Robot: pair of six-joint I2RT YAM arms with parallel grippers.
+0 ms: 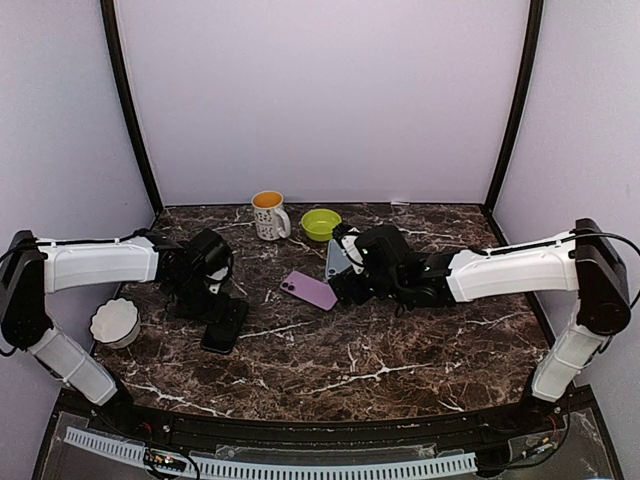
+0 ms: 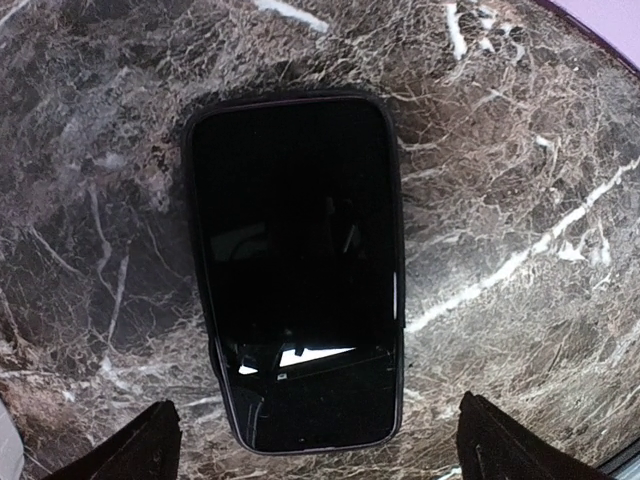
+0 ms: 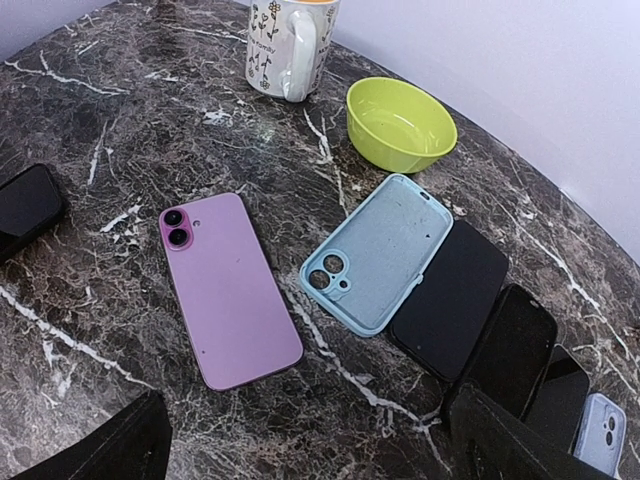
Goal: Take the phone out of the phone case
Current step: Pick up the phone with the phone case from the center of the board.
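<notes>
- The purple phone (image 3: 228,290) is laid face down on the near side of the bowl (image 3: 400,122), already out of the case.
- The blue case (image 3: 378,252) is parked empty, nearer the bowl, just beside the phone.
- The right gripper (image 3: 312,440) is held wide open over them, nothing gripped.
- The left gripper (image 2: 322,445) is spread wide too, over a black phone (image 2: 295,260) well left of the bowl.

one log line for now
left end effector open above black phone | right end effector open | purple phone beside empty blue case
</notes>
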